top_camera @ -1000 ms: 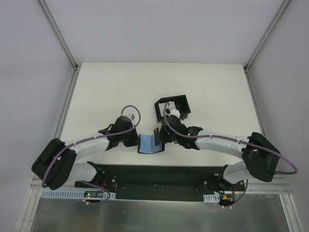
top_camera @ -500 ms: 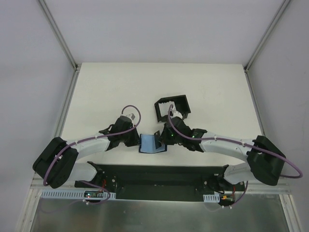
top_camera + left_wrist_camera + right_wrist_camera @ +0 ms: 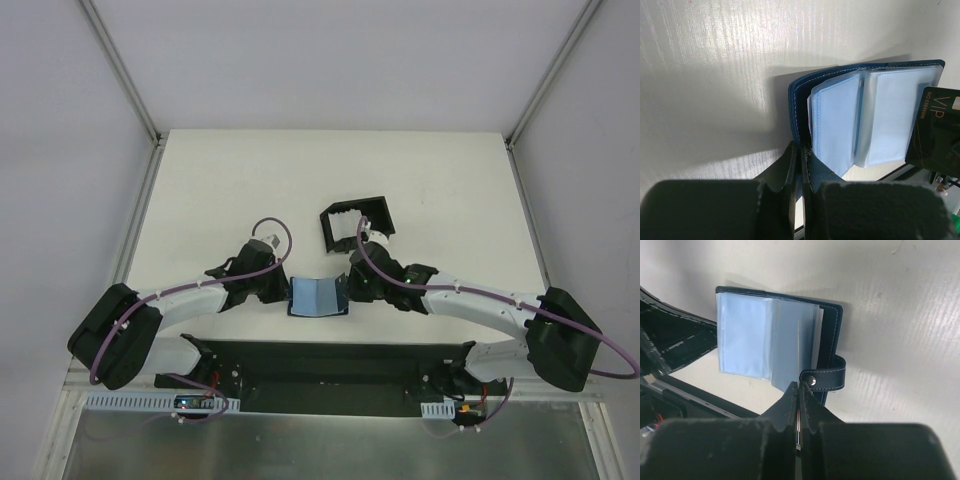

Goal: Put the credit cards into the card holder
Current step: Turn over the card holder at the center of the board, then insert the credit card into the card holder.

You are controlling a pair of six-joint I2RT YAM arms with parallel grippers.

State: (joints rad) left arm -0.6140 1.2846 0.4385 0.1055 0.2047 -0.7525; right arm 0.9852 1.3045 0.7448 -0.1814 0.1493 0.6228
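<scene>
White bench carries the open card holder near its front middle. On the holder's left cover the left hand is clenched; the right hand pinches a dark credit card edge-on at the right-side pockets.

We found the card holder lying open near the middle of the tabletop's near edge. Its navy cover was underneath, its pale blue clear sleeves faced up, and its snap tab was undone. One dark card with gold VIP lettering stood edge-on over the sleeves on the right side.
</scene>
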